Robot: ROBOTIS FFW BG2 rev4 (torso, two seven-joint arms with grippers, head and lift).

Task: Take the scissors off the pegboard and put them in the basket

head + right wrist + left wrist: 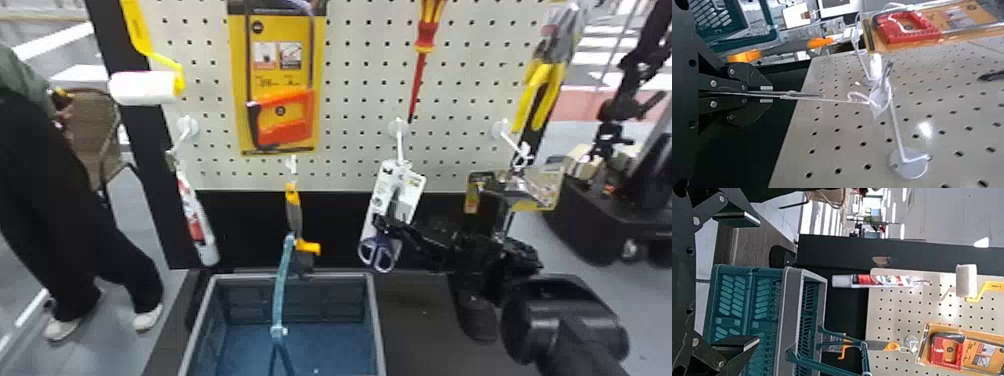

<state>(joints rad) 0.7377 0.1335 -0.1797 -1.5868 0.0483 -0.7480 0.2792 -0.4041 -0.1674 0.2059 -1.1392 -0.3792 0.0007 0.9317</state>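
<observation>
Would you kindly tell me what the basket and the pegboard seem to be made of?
The basket looks like matte moulded plastic, going by its slotted walls. The pegboard looks like glossy painted metal, though coated board is possible; its pale face shows a bright glare spot.

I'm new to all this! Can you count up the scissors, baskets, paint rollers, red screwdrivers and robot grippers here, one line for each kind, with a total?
Scissors (pair): 1
Basket: 1
Paint roller: 1
Red screwdriver: 1
Left gripper and right gripper: 2
Total: 6
</observation>
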